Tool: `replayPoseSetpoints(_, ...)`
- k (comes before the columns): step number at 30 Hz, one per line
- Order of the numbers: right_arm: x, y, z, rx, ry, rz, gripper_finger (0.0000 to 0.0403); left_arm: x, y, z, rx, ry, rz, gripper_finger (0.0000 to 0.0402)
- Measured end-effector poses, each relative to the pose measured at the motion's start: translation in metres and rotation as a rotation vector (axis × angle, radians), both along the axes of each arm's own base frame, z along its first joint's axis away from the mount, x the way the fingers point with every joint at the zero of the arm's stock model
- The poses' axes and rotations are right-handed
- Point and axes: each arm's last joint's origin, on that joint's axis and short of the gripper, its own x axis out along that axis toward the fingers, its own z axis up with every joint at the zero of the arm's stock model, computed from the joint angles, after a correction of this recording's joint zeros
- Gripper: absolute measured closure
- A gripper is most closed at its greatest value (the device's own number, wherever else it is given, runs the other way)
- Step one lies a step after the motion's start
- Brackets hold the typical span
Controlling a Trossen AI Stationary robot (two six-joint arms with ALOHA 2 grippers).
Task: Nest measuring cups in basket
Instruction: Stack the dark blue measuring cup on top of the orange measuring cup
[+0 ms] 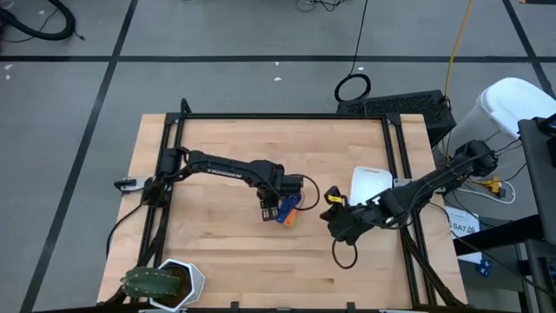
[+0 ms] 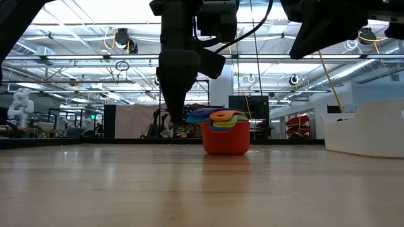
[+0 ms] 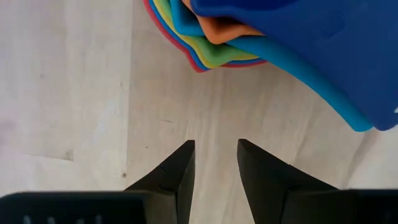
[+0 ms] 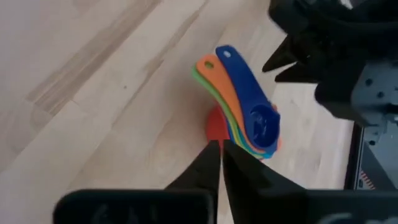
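The measuring cups (image 2: 224, 131), a nested stack of coloured plastic scoops in a red outer cup with blue and orange handles fanned on top, stand on the wooden table (image 1: 226, 252), not yet in the basket. And there's the left gripper (image 3: 215, 163), right beside the stack with the handles just ahead of its fingertips! Its fingers stand slightly parted with nothing between them, so it is released and empty. The right gripper (image 4: 219, 149) waits on the stack's other side, near it but apart, fingers pressed together on nothing. Beyond the right gripper, away from the stack, lies the shallow white rectangular basket (image 1: 369, 184), near the table's right side.

The step in hand looks like picking up the whole stack for the carry over. To do that well, I'd say the left gripper should open wider and take the red cup's wall or the bunched handles squarely; a bite on the top blue handle alone could lift one cup and leave the others. Lift straight up, keep the stack level, and mind the right arm sitting between stack and basket.
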Motion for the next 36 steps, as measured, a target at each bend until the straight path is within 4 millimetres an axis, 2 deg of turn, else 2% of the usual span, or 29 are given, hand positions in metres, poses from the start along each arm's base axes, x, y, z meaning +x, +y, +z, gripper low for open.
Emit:
replayPoseSetpoints(6, 0.007, 0.001, -0.005, 0.05, 0.023, 0.044, 0.0402, 0.001, -0.007, 0.0, 0.05, -0.017, -0.031, 0.0277)
replayPoseSetpoints(12, 0.022, 0.005, -0.036, 0.012, 0.14, 0.05, 0.0403, 0.003, -0.011, 0.0, 0.05, -0.039, -0.021, 0.0277)
replayPoseSetpoints(17, 0.035, 0.009, -0.056, -0.026, 0.16, 0.092, 0.0403, 0.003, -0.013, 0.0, 0.048, -0.041, -0.011, 0.0277)
replayPoseSetpoints(24, 0.049, 0.007, -0.065, -0.018, 0.148, 0.183, 0.0403, 0.003, -0.013, 0.0, 0.047, -0.043, 0.0, 0.0277)
replayPoseSetpoints(30, 0.057, -0.003, -0.078, -0.063, 0.183, 0.192, 0.0403, 0.008, -0.012, 0.001, 0.044, -0.089, 0.008, 0.0277)
replayPoseSetpoints(36, 0.067, -0.004, -0.091, -0.088, 0.169, 0.216, 0.0403, 0.009, -0.012, 0.001, 0.043, -0.099, 0.009, 0.0277)
